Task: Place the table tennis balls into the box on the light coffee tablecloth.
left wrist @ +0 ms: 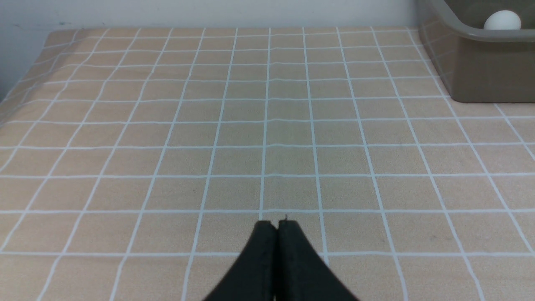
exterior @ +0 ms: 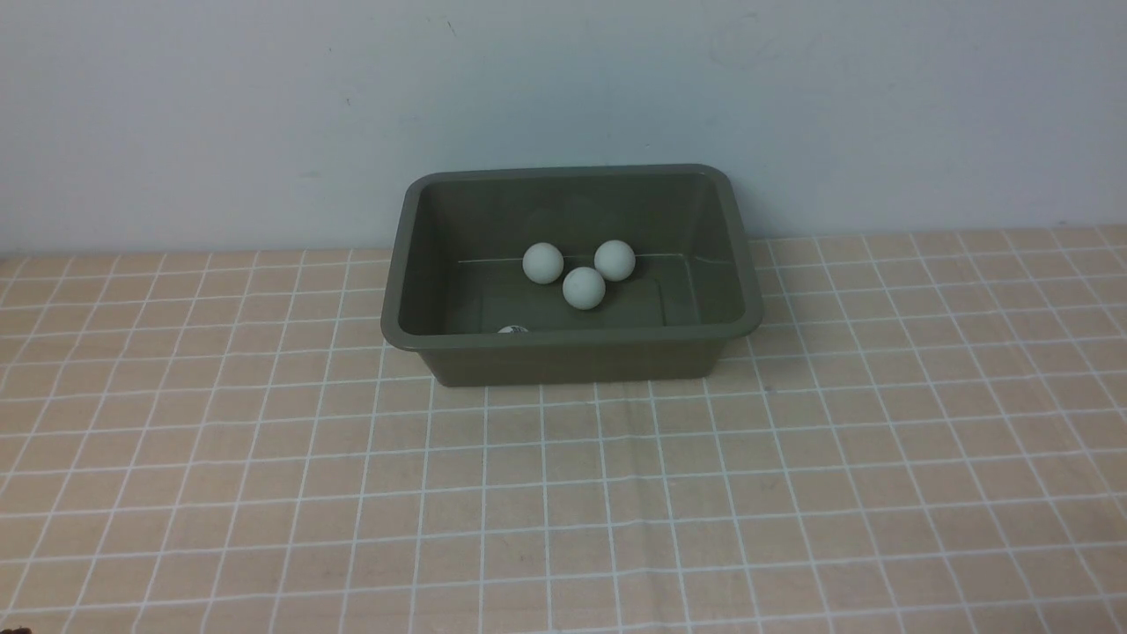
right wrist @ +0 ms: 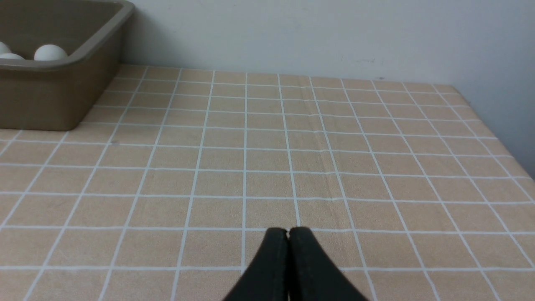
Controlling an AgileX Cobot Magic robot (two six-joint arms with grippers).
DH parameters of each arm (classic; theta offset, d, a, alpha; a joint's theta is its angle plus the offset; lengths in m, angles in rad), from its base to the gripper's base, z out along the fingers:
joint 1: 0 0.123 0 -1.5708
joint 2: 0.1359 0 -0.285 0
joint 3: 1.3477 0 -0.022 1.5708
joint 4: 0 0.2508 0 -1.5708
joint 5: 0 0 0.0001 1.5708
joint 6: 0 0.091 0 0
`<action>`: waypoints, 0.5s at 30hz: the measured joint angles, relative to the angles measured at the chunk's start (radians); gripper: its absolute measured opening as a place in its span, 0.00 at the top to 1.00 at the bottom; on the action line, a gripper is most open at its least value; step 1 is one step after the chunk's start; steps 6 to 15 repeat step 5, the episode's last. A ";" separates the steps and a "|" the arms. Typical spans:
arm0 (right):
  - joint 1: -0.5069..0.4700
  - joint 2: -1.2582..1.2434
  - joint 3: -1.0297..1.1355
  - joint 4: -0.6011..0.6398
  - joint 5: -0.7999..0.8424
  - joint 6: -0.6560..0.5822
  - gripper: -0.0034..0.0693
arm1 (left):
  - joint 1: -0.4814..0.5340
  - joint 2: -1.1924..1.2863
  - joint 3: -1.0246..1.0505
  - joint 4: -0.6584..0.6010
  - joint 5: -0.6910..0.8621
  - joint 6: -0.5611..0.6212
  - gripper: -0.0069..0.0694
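The olive-green box point(exterior: 572, 357) stands at the back middle of the light coffee tablecloth point(exterior: 563, 493). Three white table tennis balls point(exterior: 584, 287) lie together on its floor, and the top of a fourth point(exterior: 512, 329) peeks over the near wall. In the left wrist view my left gripper point(left wrist: 277, 225) is shut and empty above bare cloth, with the box point(left wrist: 480, 71) and one ball point(left wrist: 502, 20) far off. In the right wrist view my right gripper point(right wrist: 288, 231) is shut and empty, well away from the box point(right wrist: 54, 96) holding balls point(right wrist: 50, 52). Neither arm shows in the front view.
A pale wall point(exterior: 563, 88) rises right behind the box. The cloth's edge point(right wrist: 493, 125) drops off at the far side in the right wrist view, and the cloth's other edge point(left wrist: 25, 71) shows in the left wrist view.
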 joint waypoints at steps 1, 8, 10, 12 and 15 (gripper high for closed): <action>0.000 0.000 0.000 0.000 0.000 0.000 0.98 | 0.000 0.000 0.000 0.000 0.000 0.000 1.00; 0.000 0.000 0.000 0.000 0.000 0.000 0.98 | 0.000 0.000 0.000 0.000 0.000 0.000 1.00; 0.000 0.000 0.000 0.000 0.000 0.000 0.98 | 0.000 0.000 0.000 0.000 0.000 0.000 1.00; 0.000 0.000 0.000 0.000 0.000 0.000 0.98 | 0.000 0.000 0.000 0.000 0.000 0.000 1.00; 0.000 0.000 0.000 0.000 0.000 0.000 0.98 | 0.000 0.000 0.000 0.000 0.000 0.000 1.00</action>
